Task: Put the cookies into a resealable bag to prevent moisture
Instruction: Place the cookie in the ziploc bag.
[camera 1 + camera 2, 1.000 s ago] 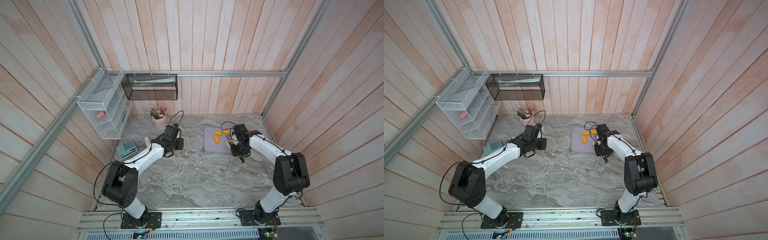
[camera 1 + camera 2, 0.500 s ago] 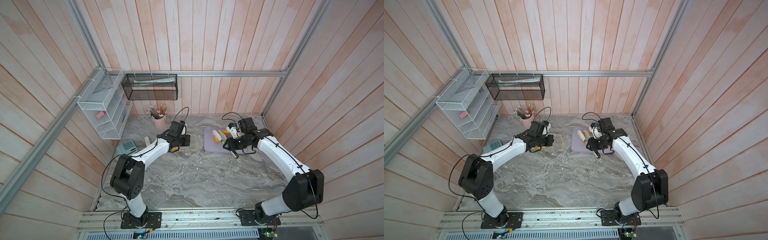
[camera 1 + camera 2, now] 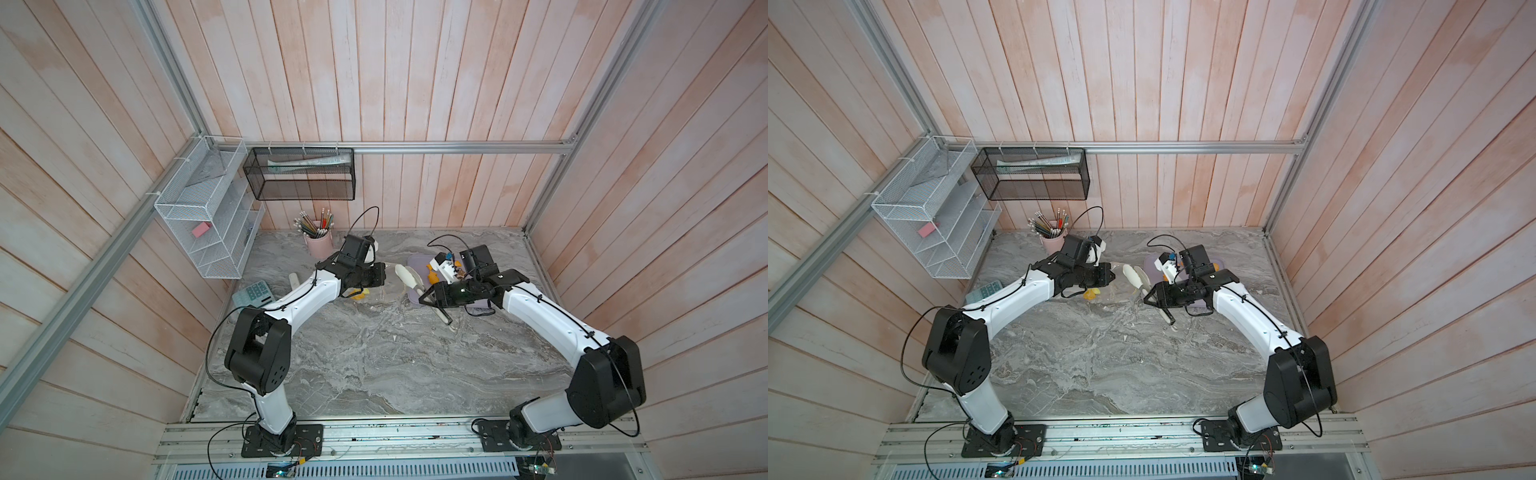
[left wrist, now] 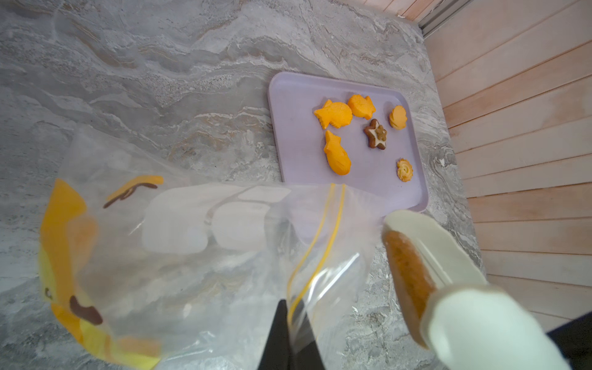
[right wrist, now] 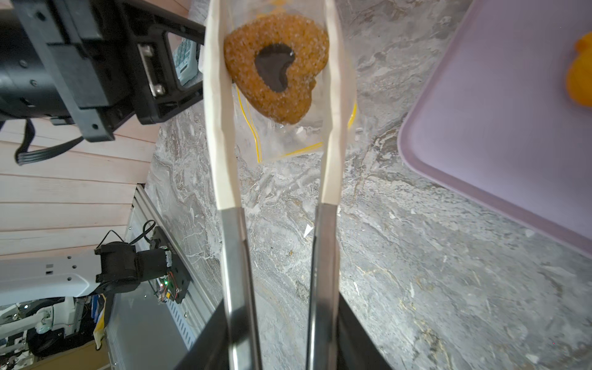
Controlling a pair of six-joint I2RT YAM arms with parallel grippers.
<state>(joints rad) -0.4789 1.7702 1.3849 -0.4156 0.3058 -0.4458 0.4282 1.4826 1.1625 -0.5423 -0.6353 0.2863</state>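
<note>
My left gripper (image 4: 290, 307) is shut on the yellow seal strip of the clear resealable bag (image 4: 192, 230), holding its mouth up off the marble. My right gripper (image 5: 282, 336) is shut on metal tongs (image 5: 224, 144) with white tips. The tongs pinch a brown heart cookie (image 5: 278, 67) right at the bag's mouth (image 5: 288, 141). Several orange cookies (image 4: 333, 115) and a brown star (image 4: 376, 134) lie on the lilac tray (image 4: 298, 105). In both top views the grippers (image 3: 380, 276) (image 3: 1152, 297) face each other over the bag.
A pink pencil cup (image 3: 319, 243) stands at the back. A calculator (image 3: 253, 293) lies at the left edge. A white wire shelf (image 3: 208, 216) and a black mesh basket (image 3: 299, 178) hang on the walls. The tray (image 3: 415, 266) sits under the right wrist.
The right arm has swung the tongs with the heart cookie from over the tray leftward to the bag's mouth. The left arm has brought the bag's mouth rightward, toward the tongs.
</note>
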